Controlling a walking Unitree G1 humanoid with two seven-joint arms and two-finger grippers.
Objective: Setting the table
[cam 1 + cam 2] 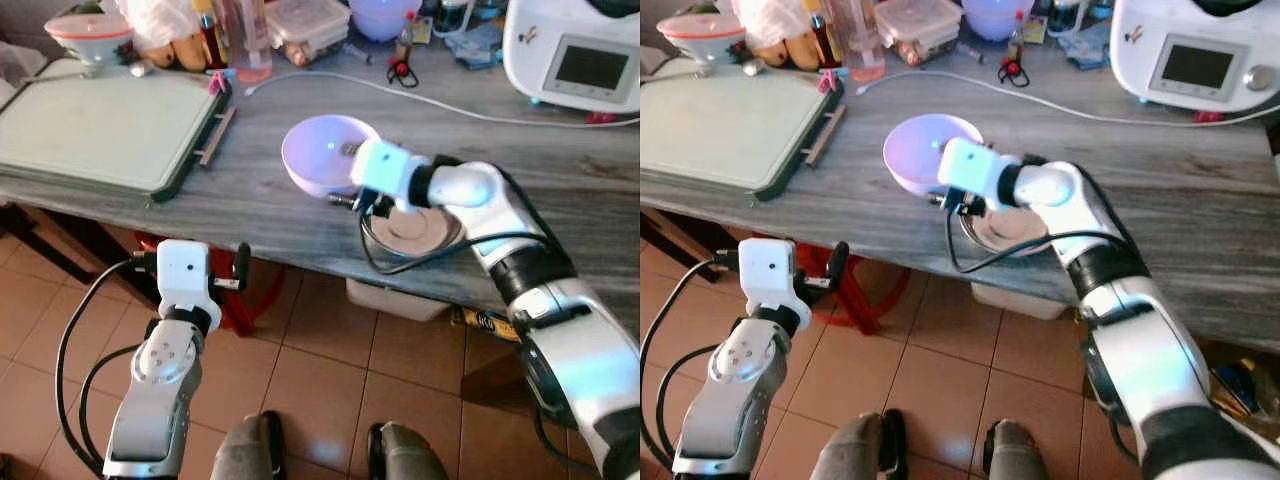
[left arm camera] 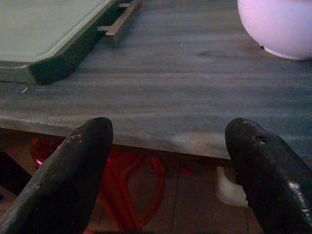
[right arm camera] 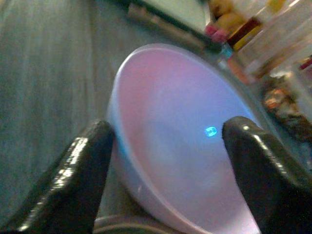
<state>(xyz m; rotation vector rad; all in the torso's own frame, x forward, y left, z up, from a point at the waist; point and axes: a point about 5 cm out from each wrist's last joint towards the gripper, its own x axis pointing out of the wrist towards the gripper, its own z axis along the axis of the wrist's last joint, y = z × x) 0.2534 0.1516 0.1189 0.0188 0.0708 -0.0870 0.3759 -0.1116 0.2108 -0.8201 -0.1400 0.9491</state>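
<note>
Counter (image 1: 250,200): bare grey strip along the near edge, between the green board (image 1: 100,125) at the left end and the pale bowl (image 1: 325,155) mid-counter. Left claw (image 1: 240,268) hangs below that edge, fingers apart, nothing between them. Right claw (image 3: 161,170) spread at the bowl's near side. White cable (image 1: 450,108) crosses behind the bowl. Back edge crowded: jars and tubs (image 1: 300,25), white appliance (image 1: 575,50) at the right.

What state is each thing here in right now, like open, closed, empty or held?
Lilac bowl: upright on the table, empty, not held.
Right gripper: open, fingers either side of the bowl's near rim.
Left gripper: open, holding nothing, below the table edge.
Plate: flat on the table, under the right wrist.
Plastic container: lid on.
</note>
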